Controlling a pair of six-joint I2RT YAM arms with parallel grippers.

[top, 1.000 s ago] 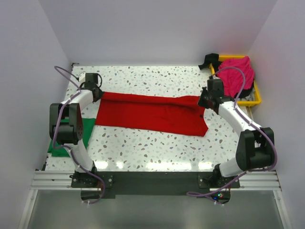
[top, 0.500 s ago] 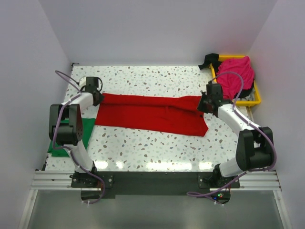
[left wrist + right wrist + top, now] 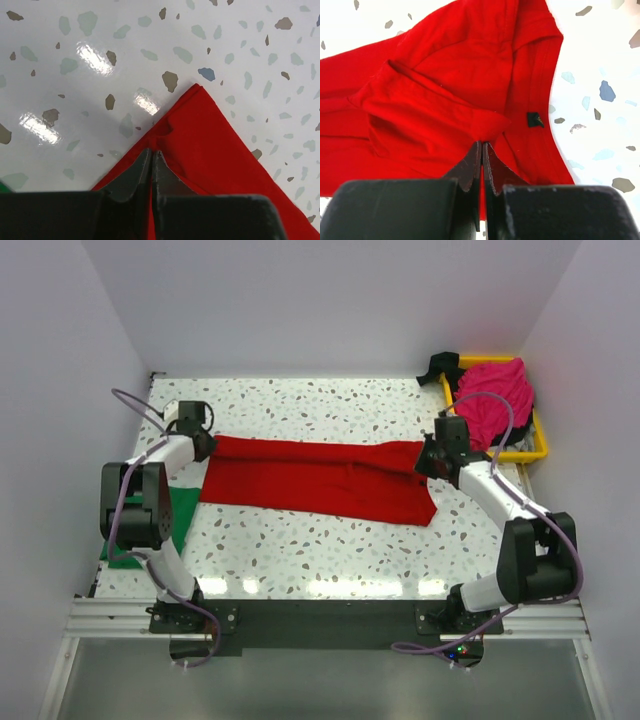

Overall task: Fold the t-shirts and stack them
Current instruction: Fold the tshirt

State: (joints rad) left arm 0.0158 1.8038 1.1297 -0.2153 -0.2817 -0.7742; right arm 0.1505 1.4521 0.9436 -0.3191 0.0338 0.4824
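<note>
Top external view: a bright red cloth t-shirt [image 3: 315,478] lies spread as a long flat band across the middle of the speckled white table [image 3: 330,550], reaching from the left arm to the right arm. The left gripper [image 3: 205,443] sits at the band's far left corner. The left wrist view shows its jaws pinched together on the cloth edge just behind that corner, with barely a sliver between them. The right gripper [image 3: 428,458] is at the band's right end. The right wrist view shows its jaws closed tight on a raised fold of red cloth beside the neck opening, near a small black label [image 3: 536,119]. A green cloth t-shirt [image 3: 185,520] lies at the table's left edge, partly hidden by the left arm and seemingly folded. A magenta-pink cloth t-shirt [image 3: 495,395] is heaped in a yellow plastic tray [image 3: 530,453] at the far right corner, well apart from the red one.
</note>
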